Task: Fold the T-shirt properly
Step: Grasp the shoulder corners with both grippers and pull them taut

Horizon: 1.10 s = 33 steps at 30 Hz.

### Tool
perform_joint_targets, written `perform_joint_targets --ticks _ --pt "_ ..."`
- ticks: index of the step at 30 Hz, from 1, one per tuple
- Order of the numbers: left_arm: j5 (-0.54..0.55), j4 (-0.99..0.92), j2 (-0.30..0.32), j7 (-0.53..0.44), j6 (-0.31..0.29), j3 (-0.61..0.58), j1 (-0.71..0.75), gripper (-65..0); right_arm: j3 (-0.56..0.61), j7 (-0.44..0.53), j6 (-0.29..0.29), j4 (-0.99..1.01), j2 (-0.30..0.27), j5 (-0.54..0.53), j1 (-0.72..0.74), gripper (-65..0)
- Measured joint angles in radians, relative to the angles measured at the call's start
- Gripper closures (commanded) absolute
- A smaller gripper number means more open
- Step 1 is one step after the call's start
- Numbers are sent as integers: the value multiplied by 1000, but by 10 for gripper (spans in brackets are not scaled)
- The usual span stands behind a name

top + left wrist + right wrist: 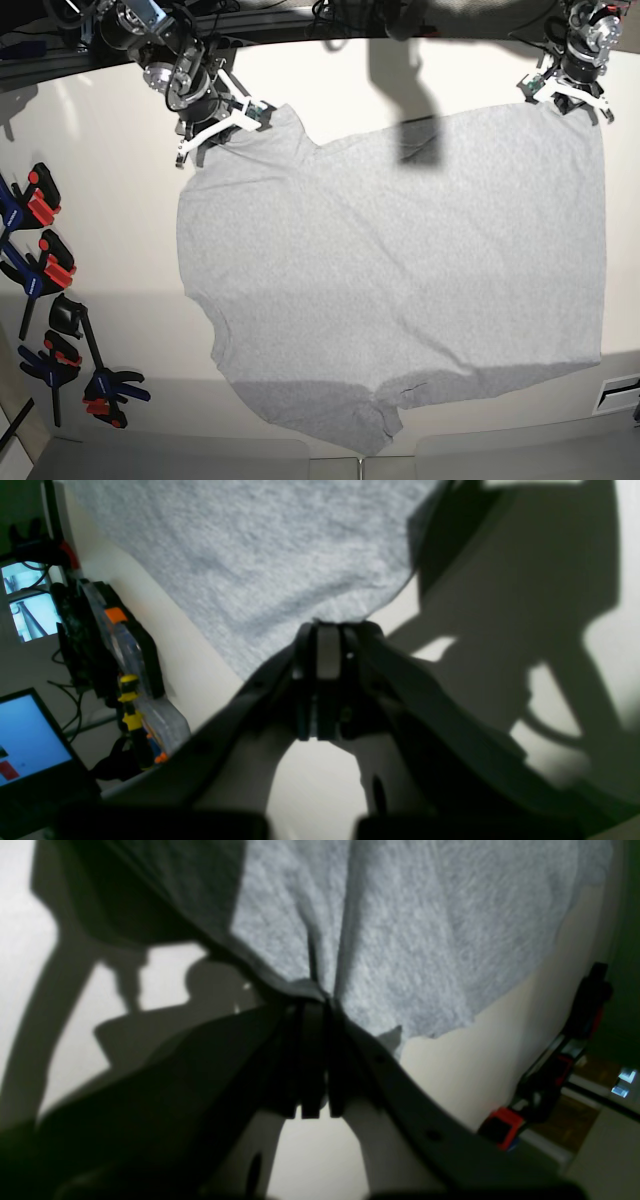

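While spread flat across most of the base view, one T-shirt (400,270) covering the pale table (110,270) from upper left to lower right; grey, plain, no print; lower hem area in shadow near the bottom edge of the frame.

At far left of the base view, several clamps (45,270) with black, red and blue parts, lined down the table's left edge, well apart from the cloth; exact count hard to tell, roughly five.

At upper left of the base view, right gripper (215,128) at the shirt's upper left corner, touching the cloth; seen from the right wrist view, right gripper (315,1012) pinched tight on a gathered fold of T-shirt (425,940), cloth fanning upward from the closed jaws.

At upper right of the base view, left gripper (568,92) at the shirt's upper right corner; seen from the left wrist view, left gripper (327,630) closed on the edge of T-shirt (260,555), cloth filling the upper middle of that frame; dark arm shadows on the table at right.

Counted: one shirt, two grippers, both clamped on cloth.
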State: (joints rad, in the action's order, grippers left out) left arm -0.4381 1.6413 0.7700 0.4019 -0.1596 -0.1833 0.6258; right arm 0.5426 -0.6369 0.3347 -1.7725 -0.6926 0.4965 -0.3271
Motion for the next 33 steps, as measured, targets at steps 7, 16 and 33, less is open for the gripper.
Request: perform_joint_targets --ticks 7,16,33 --pt "0 8 -3 36 -1 -2 1 0 -1 -79 -101 -2 -3 -79 -15 0" --pt "19 84 8 77 2 -8 56 0 0 -185 -219 -159 -111 -109 -223 0" --pt "-72 243 64 175 112 -19 163 0 5 -182 -362 -336 -173 -24 -249 0"
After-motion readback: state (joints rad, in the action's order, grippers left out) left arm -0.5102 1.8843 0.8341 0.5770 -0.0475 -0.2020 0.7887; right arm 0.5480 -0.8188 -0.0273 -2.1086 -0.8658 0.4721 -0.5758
